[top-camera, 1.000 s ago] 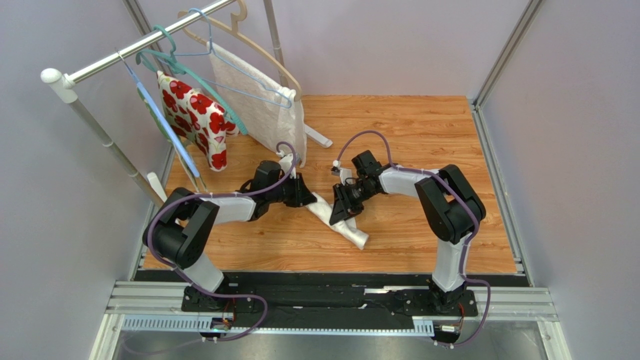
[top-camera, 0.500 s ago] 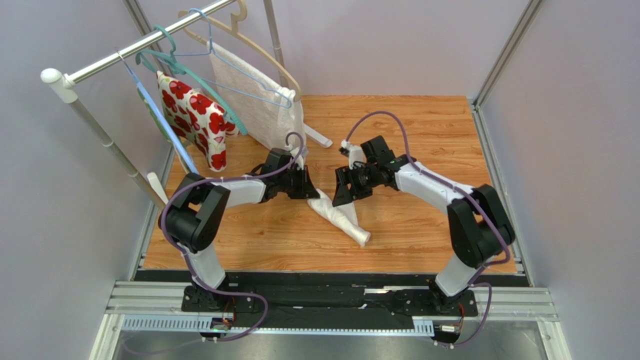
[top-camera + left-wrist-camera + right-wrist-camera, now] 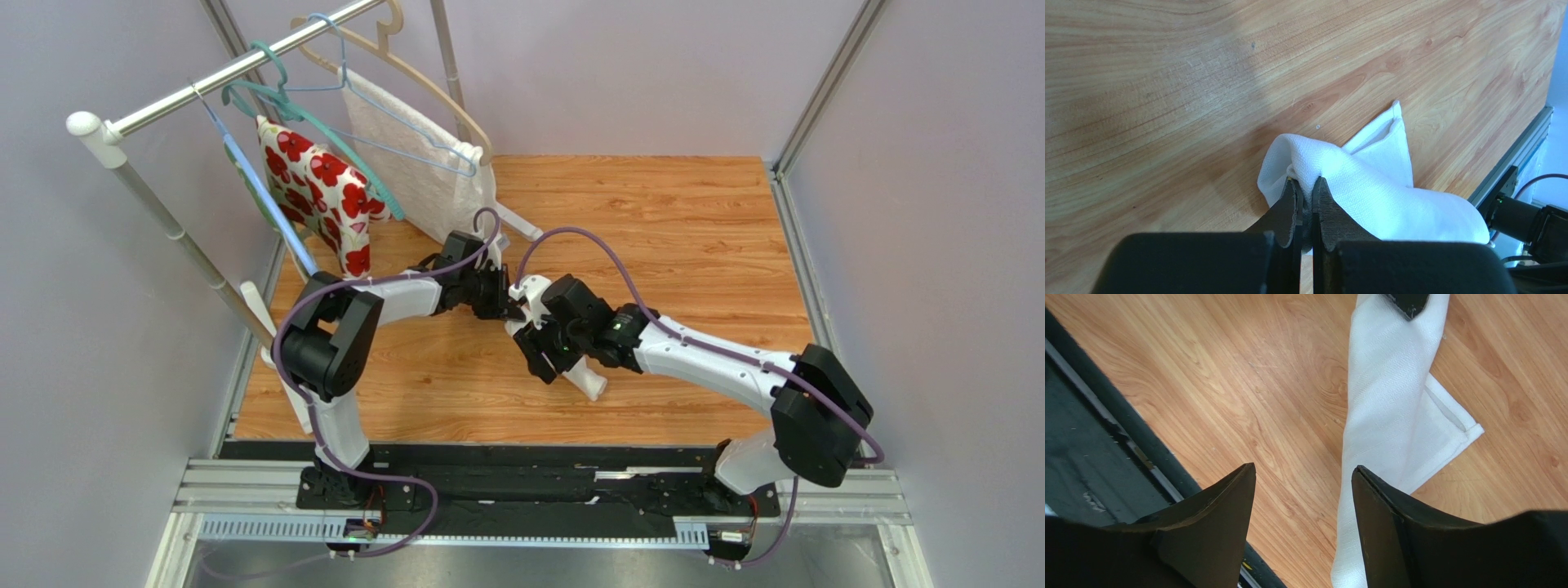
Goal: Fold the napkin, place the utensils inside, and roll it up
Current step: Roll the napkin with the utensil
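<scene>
The large off-white square cloth napkin (image 3: pixel 589 382) lies bunched into a long twisted strip near the middle of the light wooden table (image 3: pixel 711 233), its free end pointing toward 5 o'clock in the overhead view. The left gripper (image 3: pixel 501 298) has reached in from 9 o'clock and is pinched tight on the strip's far end. In the left wrist view, its dark fingers (image 3: pixel 1289 211) are pressed together on a raised fold of the napkin (image 3: pixel 1364 184), and the rest of the cloth trails off toward 4 o'clock. The right gripper (image 3: pixel 540 355) comes across from 3 o'clock and hangs over the middle of the strip with its fingers spread wide and nothing between them. In the right wrist view the napkin (image 3: pixel 1395 416) runs from 1 o'clock down to 6 o'clock just beside the right-hand finger, with one flat corner sticking out at 3 o'clock. At 10 o'clock a metal rail (image 3: pixel 209 86) carries a red-flowered cloth (image 3: pixel 321 196) and a textured white cloth (image 3: pixel 417 172) on hangers.
</scene>
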Robot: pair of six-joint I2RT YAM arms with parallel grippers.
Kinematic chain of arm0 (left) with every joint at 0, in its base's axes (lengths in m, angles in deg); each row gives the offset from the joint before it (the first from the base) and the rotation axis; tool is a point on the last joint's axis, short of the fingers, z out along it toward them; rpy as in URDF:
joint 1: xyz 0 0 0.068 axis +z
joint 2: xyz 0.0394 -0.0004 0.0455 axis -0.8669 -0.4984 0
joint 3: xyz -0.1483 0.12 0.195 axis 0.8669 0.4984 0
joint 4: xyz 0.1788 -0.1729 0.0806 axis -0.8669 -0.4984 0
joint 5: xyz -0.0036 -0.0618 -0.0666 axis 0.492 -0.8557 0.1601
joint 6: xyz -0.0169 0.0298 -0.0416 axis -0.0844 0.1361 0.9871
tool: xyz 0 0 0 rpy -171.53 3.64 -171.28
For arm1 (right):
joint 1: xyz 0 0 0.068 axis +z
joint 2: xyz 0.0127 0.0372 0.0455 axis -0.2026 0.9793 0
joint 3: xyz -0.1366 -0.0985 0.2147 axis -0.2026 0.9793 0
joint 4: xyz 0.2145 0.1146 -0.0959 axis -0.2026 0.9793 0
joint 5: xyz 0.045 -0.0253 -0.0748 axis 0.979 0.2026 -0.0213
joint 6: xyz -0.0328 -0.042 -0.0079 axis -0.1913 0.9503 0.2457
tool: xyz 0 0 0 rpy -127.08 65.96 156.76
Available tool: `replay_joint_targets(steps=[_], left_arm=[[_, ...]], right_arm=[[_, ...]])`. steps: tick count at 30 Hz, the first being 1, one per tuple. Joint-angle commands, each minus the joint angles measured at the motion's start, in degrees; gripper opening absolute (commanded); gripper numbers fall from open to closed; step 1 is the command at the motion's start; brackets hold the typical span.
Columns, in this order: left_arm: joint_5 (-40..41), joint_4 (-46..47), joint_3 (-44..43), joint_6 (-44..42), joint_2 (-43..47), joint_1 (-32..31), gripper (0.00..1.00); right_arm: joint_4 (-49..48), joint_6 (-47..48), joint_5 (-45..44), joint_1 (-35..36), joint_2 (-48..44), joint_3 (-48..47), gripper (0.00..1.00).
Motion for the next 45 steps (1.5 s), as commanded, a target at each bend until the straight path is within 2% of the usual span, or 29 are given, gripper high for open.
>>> replay_joint_targets(steps=[1, 10, 16, 22, 25, 27, 29, 30, 33, 34, 36, 37, 41, 45], left_arm=[[1.4, -4.8, -0.9, -1.5, -1.8, 0.0, 0.0], [1.1, -6.2, -1.6, -2.4, -1.4, 0.0, 0.0], [0.1, -5.6, -1.6, -2.7, -1.0, 0.0, 0.0], [0.0, -5.1, -2.0, -2.9, 0.9, 0.0, 0.2], [0.2, -5.9, -2.6, -3.4, 1.1, 0.0, 0.36], [0.1, -5.9, -2.6, -3.2, 1.3, 0.0, 0.4], [0.4, -5.7, -2.6, -3.1, 1.9, 0.0, 0.45], [0.8, -5.7, -2.6, -3.0, 2.8, 0.0, 0.47], [2.8, -5.7, -1.9, -3.2, 5.7, 0.0, 0.55], [3.4, -5.4, -1.2, -3.4, 6.7, 0.0, 0.59], [5.6, -5.0, -0.5, -3.5, 9.6, 0.0, 0.62], [6.3, -4.6, 0.3, -3.9, 10.5, 0.0, 0.69], [8.0, -2.4, 2.7, -4.7, 13.9, 0.0, 0.7], [6.8, -0.7, 4.2, -4.7, 13.1, 0.0, 0.7]], right_arm=[[-3.3, 2.7, -9.4, 1.3, 2.1, 0.5, 0.59], [-4.4, 3.9, -10.8, 1.7, 7.7, 0.5, 0.53], [-5.0, 3.9, -15.0, 1.6, 10.9, 0.8, 0.54], [-5.9, 3.3, -17.4, 0.7, 12.7, 1.0, 0.59], [-6.2, 3.0, -16.5, -0.3, 13.3, 1.1, 0.59], [-6.8, 2.8, -15.6, -1.1, 14.2, 1.2, 0.59], [-7.0, 2.4, -13.2, -2.5, 15.1, 1.5, 0.56], [-7.4, 2.2, -11.9, -3.0, 15.3, 1.6, 0.47], [-7.2, 1.7, -4.5, -5.7, 16.0, 1.7, 0.35], [-7.3, 1.3, -0.2, -7.5, 16.1, 1.9, 0.33], [-7.4, 1.1, 3.8, -8.8, 16.1, 2.4, 0.3], [-7.5, 0.8, 6.9, -9.9, 16.3, 2.5, 0.3], [-7.4, -0.3, 17.0, -13.2, 18.2, 2.7, 0.29], [-9.9, -2.3, 27.8, -16.4, 21.0, 3.3, 0.29]])
